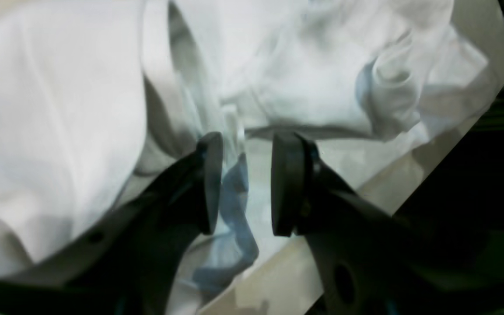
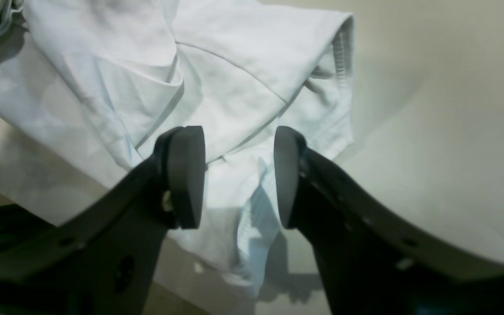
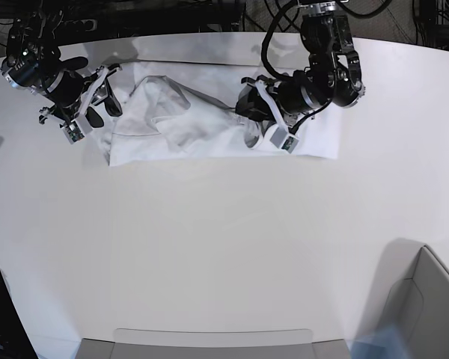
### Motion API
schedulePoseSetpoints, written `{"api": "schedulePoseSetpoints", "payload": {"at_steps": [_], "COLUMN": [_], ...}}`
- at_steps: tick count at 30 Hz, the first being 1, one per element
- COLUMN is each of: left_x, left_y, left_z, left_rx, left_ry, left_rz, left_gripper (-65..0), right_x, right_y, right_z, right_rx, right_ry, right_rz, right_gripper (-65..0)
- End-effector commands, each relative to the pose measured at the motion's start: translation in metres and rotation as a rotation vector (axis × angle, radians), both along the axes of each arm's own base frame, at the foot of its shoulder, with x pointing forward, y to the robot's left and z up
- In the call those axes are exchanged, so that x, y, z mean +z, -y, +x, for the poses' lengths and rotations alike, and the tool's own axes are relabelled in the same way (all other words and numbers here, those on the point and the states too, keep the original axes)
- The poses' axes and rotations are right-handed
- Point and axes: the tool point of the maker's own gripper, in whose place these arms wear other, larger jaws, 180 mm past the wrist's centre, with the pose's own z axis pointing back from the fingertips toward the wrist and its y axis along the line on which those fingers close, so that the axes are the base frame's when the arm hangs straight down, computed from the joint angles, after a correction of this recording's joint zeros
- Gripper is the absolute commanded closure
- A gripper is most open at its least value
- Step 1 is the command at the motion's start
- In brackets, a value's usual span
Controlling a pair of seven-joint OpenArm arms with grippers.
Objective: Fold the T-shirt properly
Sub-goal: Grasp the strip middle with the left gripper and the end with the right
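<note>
Across the upper part of the base view, the T-shirt [image 3: 179,123] lies rumpled on the white worktop [image 3: 224,247]. Both the left pincer [image 3: 252,101] and right pincer [image 3: 105,101] stand open, holding nothing. The fabric looks soft and limp; hemmed edges should give the surest hold.

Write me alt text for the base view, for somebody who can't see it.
A crumpled white T-shirt lies at the far side of a white table, with a robot arm at each end. The left hand rests over its right end, the right hand at its left end, both open.

crumpled t-shirt [image 3: 187,123] on white table [image 3: 209,247].
</note>
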Motion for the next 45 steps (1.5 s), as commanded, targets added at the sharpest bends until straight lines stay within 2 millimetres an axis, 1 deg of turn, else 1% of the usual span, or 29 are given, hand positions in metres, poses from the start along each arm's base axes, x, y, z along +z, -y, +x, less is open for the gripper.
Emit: {"api": "schedulePoseSetpoints", "payload": {"at_steps": [1,4,6,8,9,11,13,16,18,21,23,24,25,27,29,32,34,36,38,41,43,45], "left_x": [0.012,0.016,0.03,0.05,0.055,0.06,0.065,0.078,0.077,0.083,0.089,0.088,0.084,0.067,0.055,0.046,0.041,0.026,0.003,-0.016,-0.018,-0.005], "left_y": [0.003,0.003,0.006,0.009,0.01,0.012,0.01,0.007,-0.024,-0.08,-0.105,-0.115,-0.12,-0.124,-0.116,-0.094,-0.075,-0.051,-0.034,-0.014,-0.003,0.003], "left_z": [0.009,0.01,0.013,0.016,0.014,0.005,0.002,0.003,0.01,0.017,0.016,0.015,0.015,0.013,0.013,0.015,0.014,0.01,0.003,-0.007,-0.012,-0.009], "left_rx": [0.009,0.01,0.012,0.01,0.009,0.01,-0.001,0.011,0.117,0.295,0.366,0.382,0.385,0.393,0.372,0.308,0.249,0.169,0.108,0.042,0.009,-0.013], "left_ry": [0.048,0.057,0.097,0.152,0.163,0.168,0.18,0.215,0.227,0.262,0.288,0.29,0.279,0.231,0.195,0.178,0.165,0.124,0.064,0.015,0.003,0.046], "left_rz": [-0.03,-0.037,-0.068,-0.11,-0.128,-0.156,-0.163,-0.208,-0.191,-0.182,-0.192,-0.178,-0.16,-0.13,-0.117,-0.106,-0.098,-0.073,-0.033,-0.02,-0.033,-0.032], "left_gripper": [-16.8,-12.7,-7.4,-1.2,0.0,0.0,0.0,0.0,0.0,0.0,0.0,0.0,0.0,0.0,0.0,0.0,0.0,0.0,0.0,0.0,0.0,0.0], "right_x": [0.008,0.008,0.008,0.008,0.008,0.008,0.008,0.011,0.012,0.013,0.012,0.012,0.012,0.011,0.011,0.012,0.013,0.013,0.015,0.017,0.018,0.019], "right_y": [-0.001,0.0,0.0,0.0,0.0,0.0,-0.001,-0.001,0.0,-0.001,-0.001,-0.001,-0.001,-0.001,-0.001,-0.001,-0.002,-0.002,-0.002,-0.001,-0.001,-0.001], "right_z": [0.005,0.005,0.005,0.005,0.005,0.005,0.005,0.008,0.01,0.01,0.01,0.01,0.009,0.009,0.008,0.009,0.01,0.01,0.013,0.016,0.016,0.016], "right_rx": [0.012,0.009,0.009,0.009,0.009,0.01,0.011,0.011,0.009,0.013,0.014,0.014,0.014,0.014,0.013,0.013,0.014,0.015,0.014,0.009,0.008,0.008], "right_ry": [0.034,0.035,0.035,0.035,0.035,0.033,0.036,0.047,0.053,0.055,0.051,0.051,0.05,0.048,0.047,0.05,0.054,0.056,0.065,0.075,0.078,0.08], "right_rz": [0.004,0.003,0.003,0.003,0.003,0.003,0.006,0.006,0.004,0.004,0.005,0.005,0.005,0.005,0.005,0.005,0.007,0.009,0.011,0.011,0.011,0.011], "right_gripper": [-26.2,-26.2,-26.2,-26.2,-26.2,-26.2,-26.2,-26.2,-26.2,-26.2,-26.2,-26.2,-26.2,-26.2,-26.2,-26.2,-26.2,-26.2,-26.2,-26.2,-26.2,-26.2]}}
